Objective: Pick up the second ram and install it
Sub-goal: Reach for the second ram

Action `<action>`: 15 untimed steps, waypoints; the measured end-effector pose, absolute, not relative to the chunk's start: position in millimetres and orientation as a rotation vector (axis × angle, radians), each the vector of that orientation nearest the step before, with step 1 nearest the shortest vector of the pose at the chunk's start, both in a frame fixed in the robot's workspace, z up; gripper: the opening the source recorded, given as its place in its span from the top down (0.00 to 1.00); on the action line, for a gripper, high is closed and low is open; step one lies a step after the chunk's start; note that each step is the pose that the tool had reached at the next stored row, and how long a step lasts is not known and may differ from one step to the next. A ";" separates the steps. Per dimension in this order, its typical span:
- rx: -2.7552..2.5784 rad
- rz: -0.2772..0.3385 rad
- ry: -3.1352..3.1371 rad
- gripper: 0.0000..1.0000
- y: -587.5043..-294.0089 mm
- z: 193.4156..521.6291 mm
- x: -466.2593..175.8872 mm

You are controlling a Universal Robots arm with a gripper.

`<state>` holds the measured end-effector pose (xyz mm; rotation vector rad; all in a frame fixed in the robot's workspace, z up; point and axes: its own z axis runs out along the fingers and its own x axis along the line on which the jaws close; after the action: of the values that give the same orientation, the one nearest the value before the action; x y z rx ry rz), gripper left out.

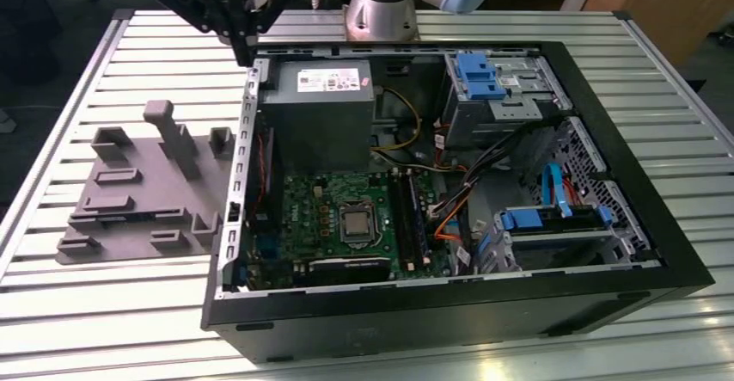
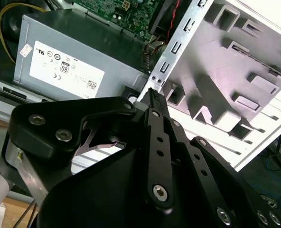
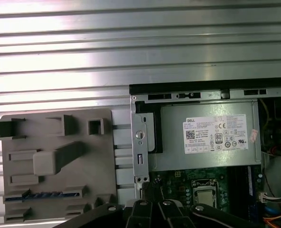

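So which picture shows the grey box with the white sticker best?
The first wrist view: it looks straight down on the whole grey box, sticker facing the camera. The exterior view and the second wrist view show it at a slant.

We see a shiny, ribbed silver metal table (image 1: 103,312); a matt grey moulded plastic tray (image 1: 126,218); a dull grey metal power-supply box (image 1: 315,119); a matt black gripper (image 1: 244,52).
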<state>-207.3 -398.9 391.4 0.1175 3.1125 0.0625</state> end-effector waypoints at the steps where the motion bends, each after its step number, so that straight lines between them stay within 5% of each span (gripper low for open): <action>1: 0.117 0.062 3.113 0.89 -398.9 391.4 -208.4; 15: 0.118 0.063 3.112 0.89 -398.9 391.0 -225.1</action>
<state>-225.1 -398.9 391.0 0.1175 3.1125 0.0626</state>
